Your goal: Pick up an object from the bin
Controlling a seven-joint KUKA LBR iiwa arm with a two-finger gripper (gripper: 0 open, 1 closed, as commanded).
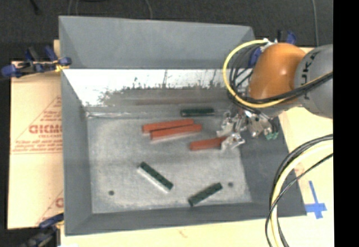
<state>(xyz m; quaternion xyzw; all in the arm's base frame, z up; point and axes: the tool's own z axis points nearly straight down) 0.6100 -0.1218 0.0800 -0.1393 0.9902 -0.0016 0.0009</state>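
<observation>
Progress on this pick is slight, by my reading: every thing I can see lies flat on the floor of the bin (112, 150), and nothing rides clear of it. My claw (235, 133) hangs low at the 3 o'clock side of that floor, near the wall, with my orange wrist cover (275, 72) above it toward 1 o'clock. Nearest to it is a short red bar (205, 144), lying almost level, whose 3 o'clock end runs right up to the claw. Whether that end merely touches the claw or sits inside it I cannot make out, and whether the claw is open or closed I cannot tell either, so I will not call the bar gripped. Toward 9 o'clock from the claw, near the middle of the floor, two longer red bars (168, 126) lie side by side and touching. Toward 11 o'clock, close under the back wall, is a dark green bar (197, 111). Well apart, along the near side, lie a pale-edged green bar (155, 176) at 7 o'clock and a plain green bar (205, 193) at 5 o'clock, both slanted. What is done, I judge, is the approach. The main part is left: settle around the short red bar's end, close firmly and raise it out, minding that a grip at one end lets the rest droop or slip.
</observation>
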